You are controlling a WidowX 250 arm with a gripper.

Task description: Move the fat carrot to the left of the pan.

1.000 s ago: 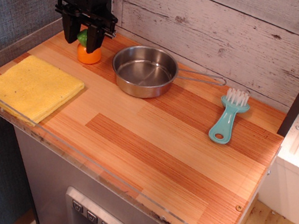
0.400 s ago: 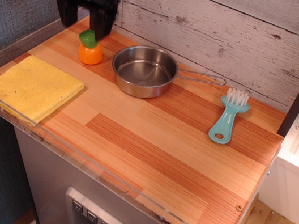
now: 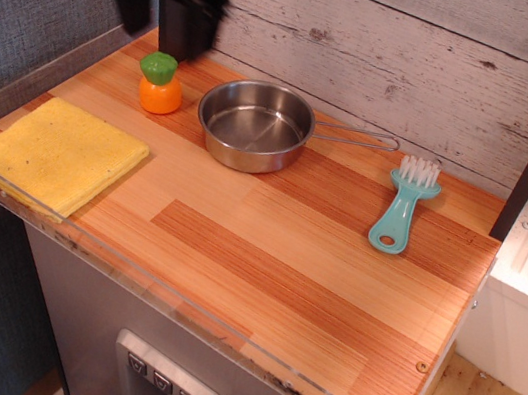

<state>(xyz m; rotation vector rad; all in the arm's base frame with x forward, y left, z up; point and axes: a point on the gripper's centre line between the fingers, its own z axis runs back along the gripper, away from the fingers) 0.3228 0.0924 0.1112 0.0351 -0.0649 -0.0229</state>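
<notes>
A yellow cloth (image 3: pixel 56 155) lies flat at the left end of the worktop (image 3: pixel 274 260), its outer corner reaching the front-left edge. Behind it, towards the back-left corner, the carrot (image 3: pixel 160 85) stands upright on the wood, green top up, just beside the pan (image 3: pixel 254 124) on the pan's left and not touching it. Judged from that placing, the task looks done or very nearly so.

Above and slightly behind the carrot hangs the gripper (image 3: pixel 169 9), dark and smeared by motion blur. It is clear of the carrot and holds nothing; its fingers seem parted, but the blur is too strong to say for sure whether it is open or closed.

The carrot looks like a light, hard plastic toy with a smooth, rounded body. It would probably be a little slippery and could roll or tip if nudged sideways. The best hold would be across the orange body at its widest part, from straight above, since the leafy top is narrower and gives less to pinch.

The pan sits near the back edge, empty, its thin wire handle pointing right along that edge. Further right, well apart from the pan, a teal brush (image 3: pixel 401 210) lies flat with its white bristles towards the back.
</notes>
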